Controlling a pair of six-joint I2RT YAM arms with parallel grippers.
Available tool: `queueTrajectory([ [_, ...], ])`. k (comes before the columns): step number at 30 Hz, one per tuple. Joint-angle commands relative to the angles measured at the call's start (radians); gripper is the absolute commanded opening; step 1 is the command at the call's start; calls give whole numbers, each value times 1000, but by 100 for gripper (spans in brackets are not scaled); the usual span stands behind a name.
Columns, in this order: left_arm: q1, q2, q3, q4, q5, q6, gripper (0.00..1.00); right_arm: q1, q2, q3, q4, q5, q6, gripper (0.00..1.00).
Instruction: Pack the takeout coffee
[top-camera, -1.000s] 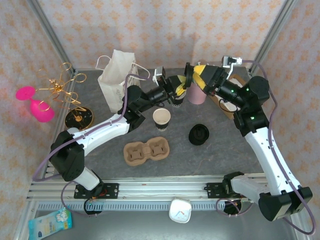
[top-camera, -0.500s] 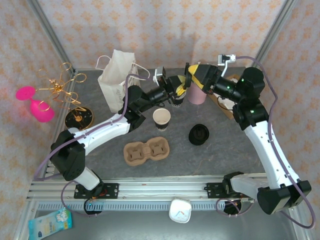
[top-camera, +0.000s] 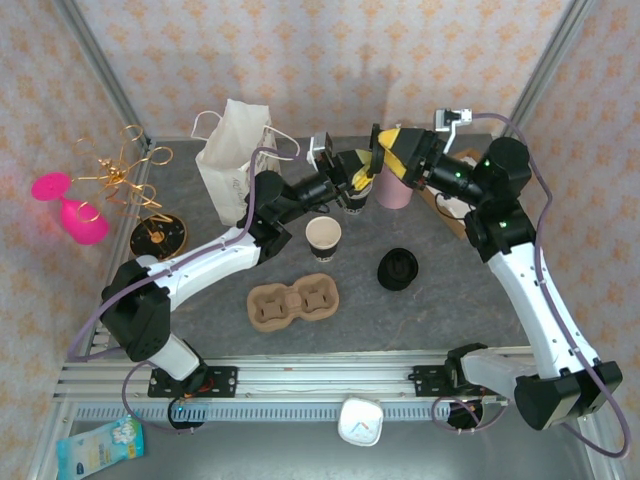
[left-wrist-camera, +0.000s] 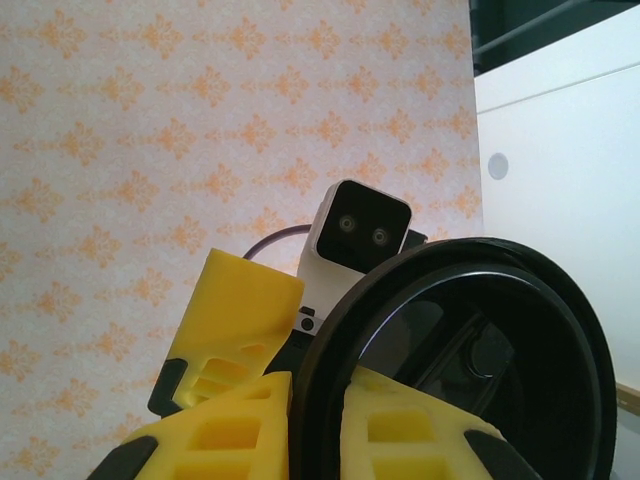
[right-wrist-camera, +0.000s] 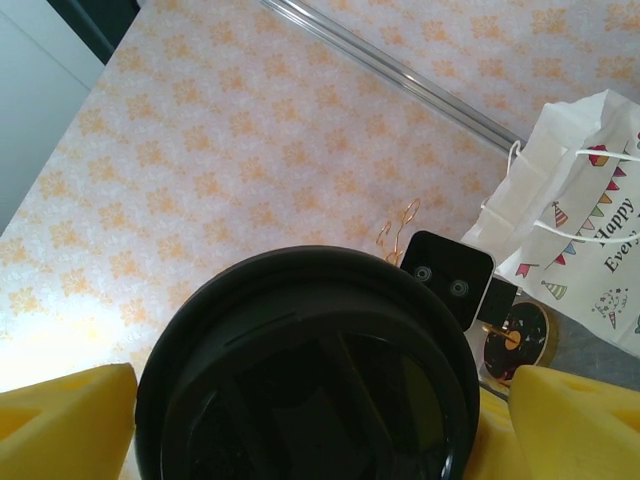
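Lid (right-wrist-camera: 300, 340): black, round, glossy, raised rim. Left gripper (left-wrist-camera: 315, 395) pinches its edge; right gripper (right-wrist-camera: 320, 425) spread either side. White bag (right-wrist-camera: 565, 210), 2 o'clock: reads "Happy", "Ever".

pink goblet (top-camera: 82, 222), gold wire ornament (top-camera: 122, 170), black dish (top-camera: 158, 237), blue packet (top-camera: 98, 447)

Left fingers (left-wrist-camera: 400, 440) clamp narrowly; right fingers (right-wrist-camera: 60, 410) stand spread wide.

The top camera is looking down over the whole counter (top-camera: 200, 300) from above its near edge. The two wrist cameras (left-wrist-camera: 358, 235) are facing each other, close up, sharing the black lid (left-wrist-camera: 470, 350).
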Motion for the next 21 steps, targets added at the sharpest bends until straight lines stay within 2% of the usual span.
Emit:
queueTrajectory([
  [1, -9, -2, 37, 101, 14, -18, 15, 2, -32, -12, 58, -27, 30, 93],
  [7, -10, 0, 39, 115, 10, -26, 15, -2, -53, -24, 80, -25, 48, 90],
  [10, -15, 0, 46, 92, 9, -14, 15, -1, -54, -37, 116, -33, 81, 84],
  [21, -26, 11, 64, 64, 14, 5, 15, 3, -35, -18, 156, -63, 102, 82],
])
